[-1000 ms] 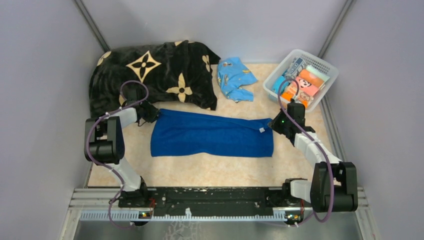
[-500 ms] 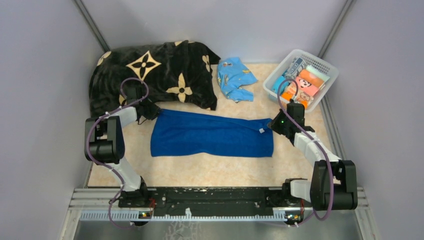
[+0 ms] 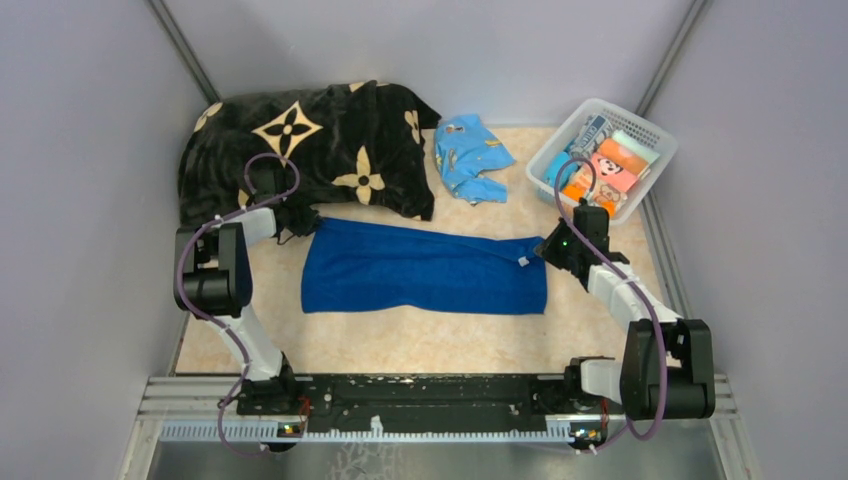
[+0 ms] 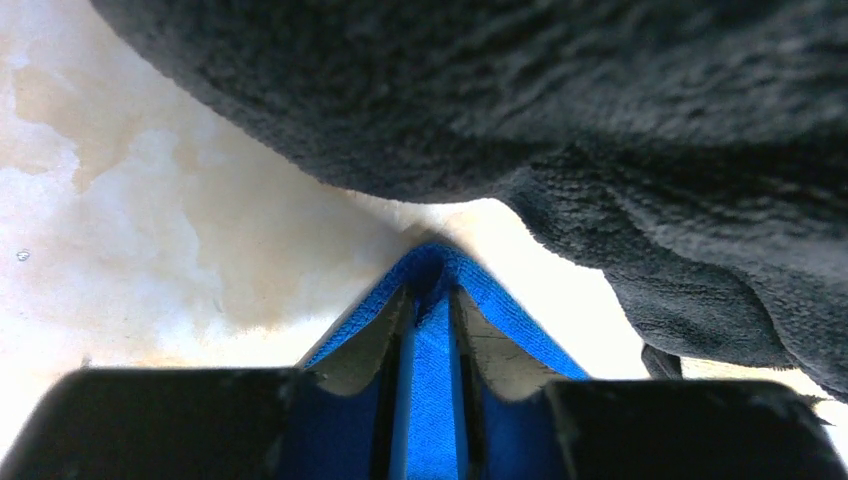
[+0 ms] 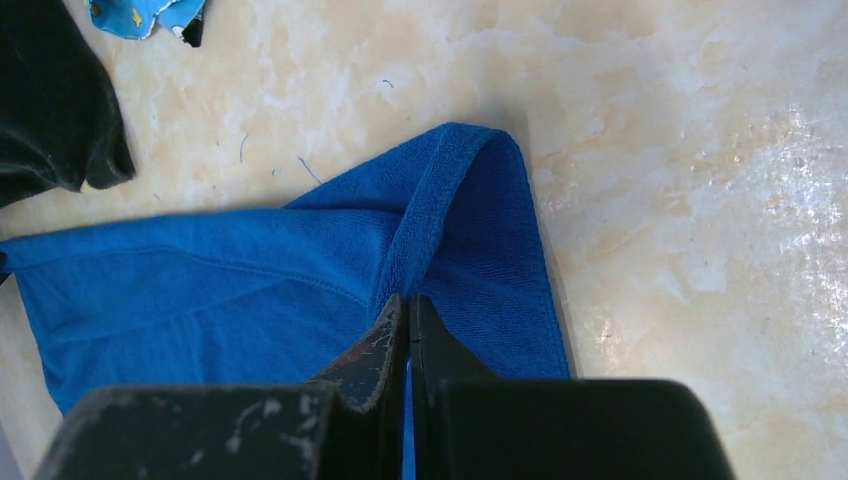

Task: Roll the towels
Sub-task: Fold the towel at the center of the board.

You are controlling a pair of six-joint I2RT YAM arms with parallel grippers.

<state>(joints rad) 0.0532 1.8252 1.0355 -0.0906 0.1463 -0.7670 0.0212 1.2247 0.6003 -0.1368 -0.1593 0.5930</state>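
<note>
Pale marbled worktop (image 3: 420,345), beige w/ cream veins, boxed in by plain grey walls. Landmark: black blanket (image 3: 310,150) w/ cream flower motifs, heaped at far left.

Royal-blue towel (image 3: 420,275) lies just nearer the arm bases than the blanket, stretched out to the blanket's right. It's a long strip, plain terry, folded lengthwise. Mostly flat w/ soft creases. Stitched hem shows along the edges, small white tag at its far-right corner. Its far-left corner sits just beside the blanket's near edge, right under the overhang in the left wrist view.

Left tool (image 3: 300,222) is at that corner, touching the blanket's near edge. Fingers nearly together, only a narrow band of blue cloth betw. them. It has the towel pinched, and the cloth peaks up into a small tent ahead of the tips.

Right tool (image 3: 548,250) is well right of the blanket, at the towel's other far corner. Fingers pressed fully together on the hem, which ridges up and runs straight into the tips. That corner is lifted into a fold.

Turquoise towel (image 3: 468,155), small, crumpled, w/ little yellow marks, sits just right of the blanket, nearly touching it. White plastic basket (image 3: 545,165) is well right of the blanket at the far corner. It holds folded cloths, incl. a white towel w/ dark-blue print (image 3: 592,131).
</note>
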